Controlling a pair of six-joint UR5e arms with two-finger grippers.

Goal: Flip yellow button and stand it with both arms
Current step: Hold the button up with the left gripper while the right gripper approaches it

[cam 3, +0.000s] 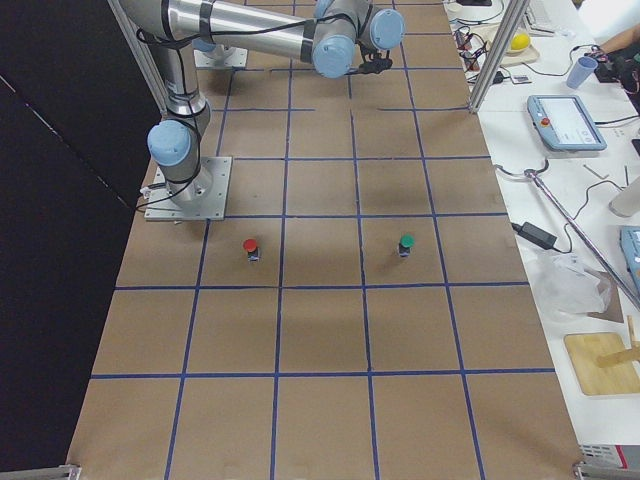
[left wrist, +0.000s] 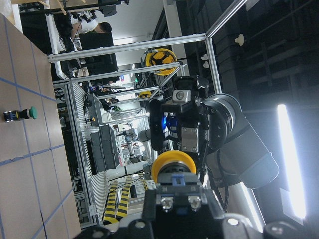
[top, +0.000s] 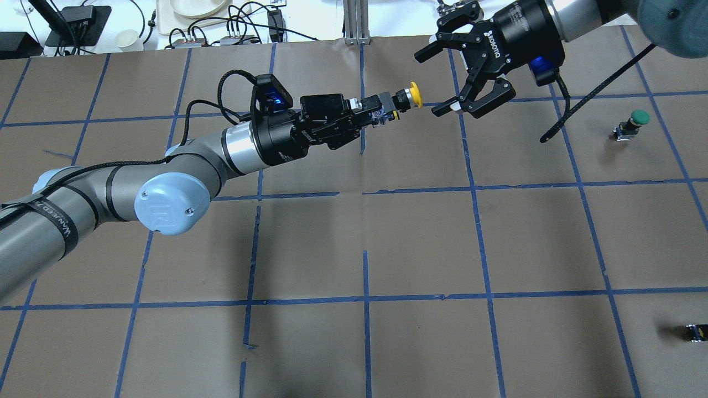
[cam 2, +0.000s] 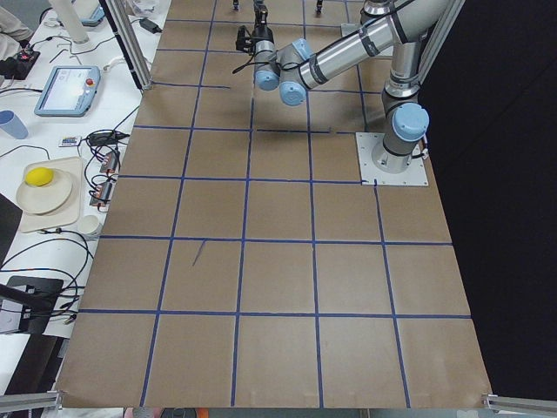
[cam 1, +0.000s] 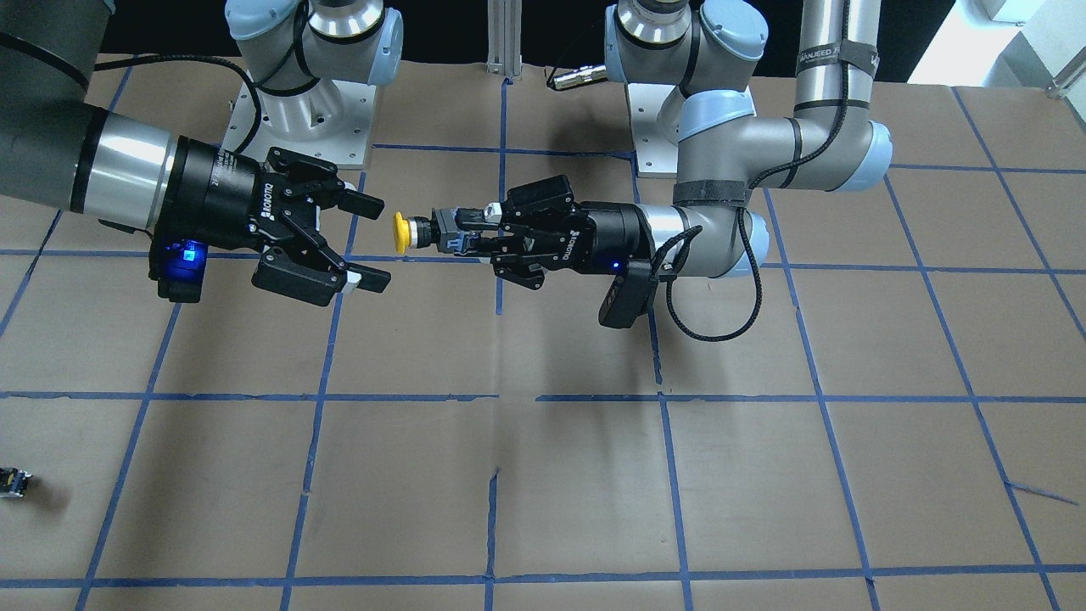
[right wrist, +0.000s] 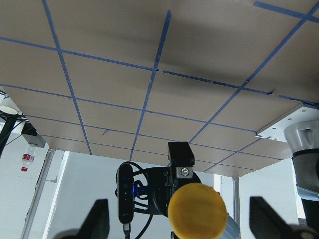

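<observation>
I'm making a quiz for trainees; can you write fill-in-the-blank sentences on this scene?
The left gripper is ____ on the yellow button.
The right gripper, facing the button's cap, is ____.
In the overhead view, a second button stands on the table with a ____ cap.
Missing: shut, open, green.

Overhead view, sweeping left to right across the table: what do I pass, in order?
left claw → yellow button, held out sideways in that claw → right claw, open → green-capped button → small dark part
</observation>
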